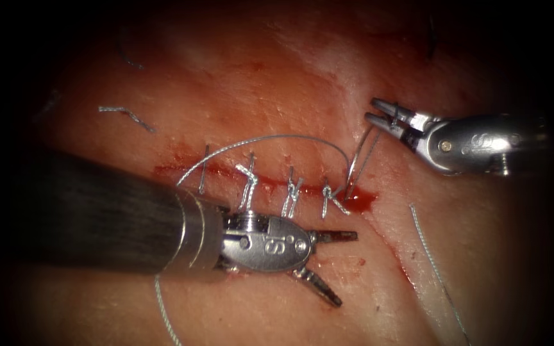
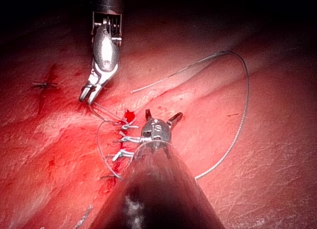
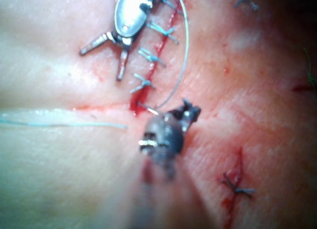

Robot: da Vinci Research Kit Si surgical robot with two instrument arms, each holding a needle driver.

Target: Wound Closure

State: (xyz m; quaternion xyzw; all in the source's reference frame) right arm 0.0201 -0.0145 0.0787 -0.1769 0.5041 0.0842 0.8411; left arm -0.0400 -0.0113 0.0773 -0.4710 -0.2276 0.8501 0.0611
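Your right tool (image 1: 379, 114) is gripping the needle (image 1: 358, 160) at its upper end, jaws closed on it; the needle's tip is sitting in the tissue (image 1: 277, 77) at the cut's (image 1: 181, 170) right end. Your left tool (image 1: 336, 267) is hovering below the stitches (image 1: 290, 192), jaws spread wide, holding nothing. Thread (image 1: 270, 141) is arching over the cut.

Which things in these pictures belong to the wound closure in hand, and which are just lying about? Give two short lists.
In use:
- tissue with its cut
- needle, held near one end by the right tool, tip at the cut's right end
- thread
- left tool, open, holding nothing

Lying about:
- cut ends of thread
- loose strand right of the cut
- red fluid
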